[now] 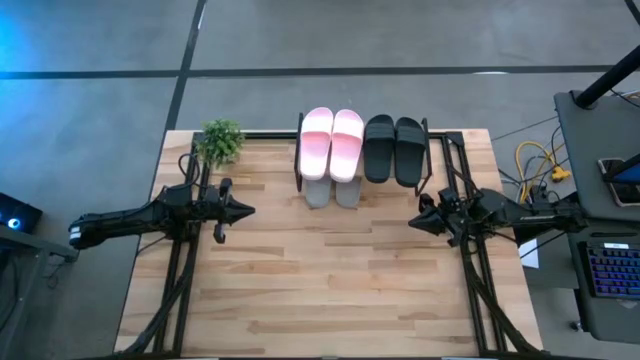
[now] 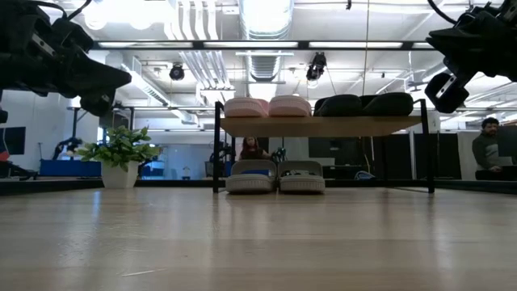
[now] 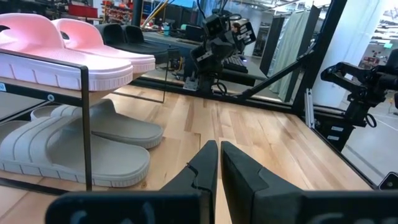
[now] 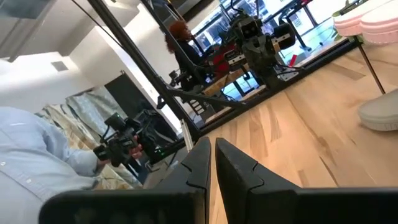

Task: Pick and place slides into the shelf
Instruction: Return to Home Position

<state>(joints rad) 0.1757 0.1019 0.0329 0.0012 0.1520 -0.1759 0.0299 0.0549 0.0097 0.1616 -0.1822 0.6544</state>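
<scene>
The shelf (image 2: 323, 125) stands at the table's far edge. The pale pink pair (image 1: 331, 140) and the black pair (image 1: 394, 148) lie side by side on its plank top. Below the plank, the grey-green pair (image 1: 333, 190) rests soles down on the table, its ends sticking out toward the near side; it also shows in the left wrist view (image 3: 74, 146). My left gripper (image 1: 248, 210) hovers left of the shelf, shut and empty, pointing right (image 3: 219, 158). My right gripper (image 1: 412, 222) hovers right of the shelf, shut and empty, pointing left (image 4: 212, 155).
A small potted plant (image 1: 220, 142) stands at the far left corner of the table, left of the shelf. Bare wooden tabletop (image 1: 330, 280) spreads between the arms and toward the near edge. People show in the room beyond the table.
</scene>
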